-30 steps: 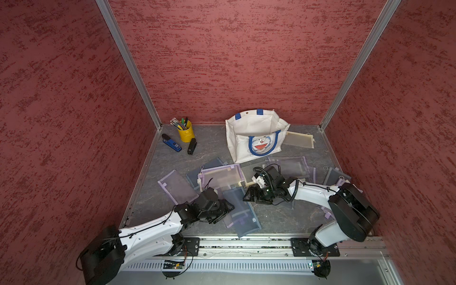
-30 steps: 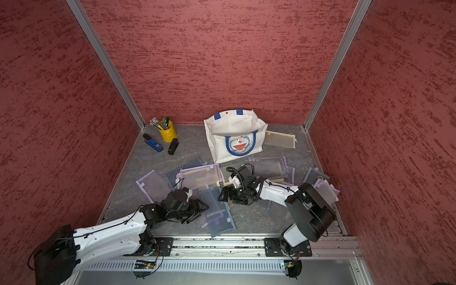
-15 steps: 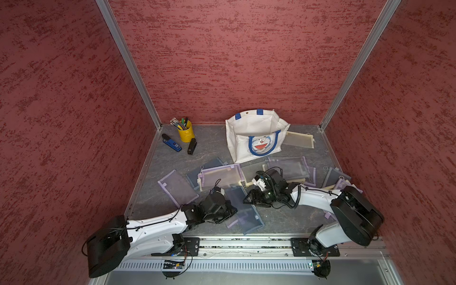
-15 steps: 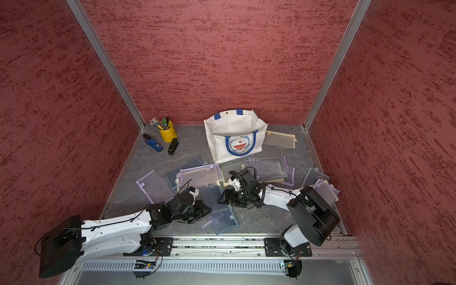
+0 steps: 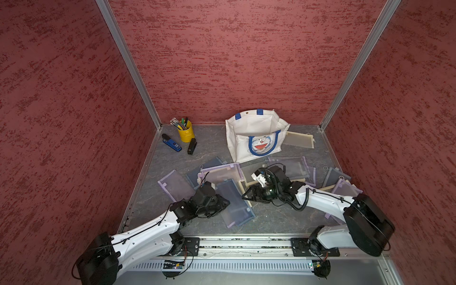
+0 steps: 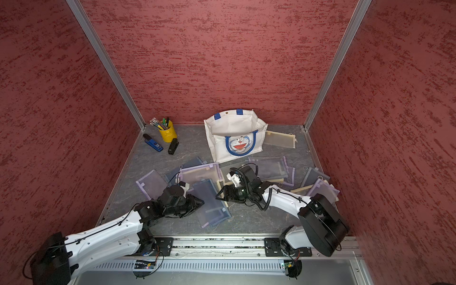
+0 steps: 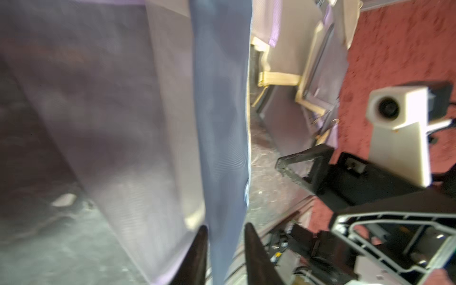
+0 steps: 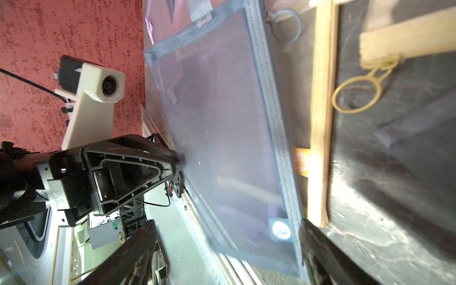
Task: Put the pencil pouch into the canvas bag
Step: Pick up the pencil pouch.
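Here, the grey desk (image 5: 271,217) carries the white canvas bag (image 5: 256,138), which stands open-mouthed with its cat face forward. In front of the bag, well apart from it and outside it, the blue-grey mesh pencil pouch (image 5: 234,199) rests among other pouches (image 5: 172,185), tilted up along one long edge. Slightly nearer the bag, the right gripper (image 8: 228,222) is spread wide around the pouch's corner, clamping nothing. Farther from the bag, the left gripper (image 7: 224,227) straddles the raised edge narrowly; whether it pinches cannot be told.

A yellow pen cup (image 5: 185,135) stands near a blue stapler (image 5: 174,145), perhaps.
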{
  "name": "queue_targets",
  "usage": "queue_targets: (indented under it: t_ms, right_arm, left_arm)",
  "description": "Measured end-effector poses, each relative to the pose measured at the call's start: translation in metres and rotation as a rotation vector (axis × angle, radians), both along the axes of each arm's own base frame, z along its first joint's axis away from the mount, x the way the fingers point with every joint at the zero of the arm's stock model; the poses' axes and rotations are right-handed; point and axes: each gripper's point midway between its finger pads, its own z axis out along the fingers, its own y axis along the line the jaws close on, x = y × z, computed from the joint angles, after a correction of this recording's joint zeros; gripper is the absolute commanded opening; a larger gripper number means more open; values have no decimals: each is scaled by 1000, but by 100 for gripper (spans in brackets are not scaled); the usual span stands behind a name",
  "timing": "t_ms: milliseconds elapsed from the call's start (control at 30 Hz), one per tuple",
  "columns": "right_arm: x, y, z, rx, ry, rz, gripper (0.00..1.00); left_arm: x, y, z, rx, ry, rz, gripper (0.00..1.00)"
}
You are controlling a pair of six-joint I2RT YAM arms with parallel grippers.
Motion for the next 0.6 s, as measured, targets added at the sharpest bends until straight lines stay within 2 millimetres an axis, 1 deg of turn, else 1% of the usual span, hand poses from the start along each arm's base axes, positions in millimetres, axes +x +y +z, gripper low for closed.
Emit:
queue_targets:
  t_ms: [67,133,267,367,533,600]
  right_arm:
    - [-1,1,-8,-11,23,6,90]
    - [-2,2,-18,-22,48,13,90]
    - [-5,3,-38,-45,101,28,89]
    - [-7,5,-42,-36,113,42,87]
    - [-7,8,-42,-20,110,56,72]
    - [-7,9,-42,-15,109,59,68]
  left_arm:
    - [-4,2,-6,10,18,-7,49]
    - [-8,3,-11,18,30,-18,51]
    - [-20,0,-18,25,46,-49,51]
    - [-25,-3,-23,32,55,-63,51]
    - [-21,-5,-27,38,49,-49,50]
    - [-17,-5,-27,33,44,-39,49]
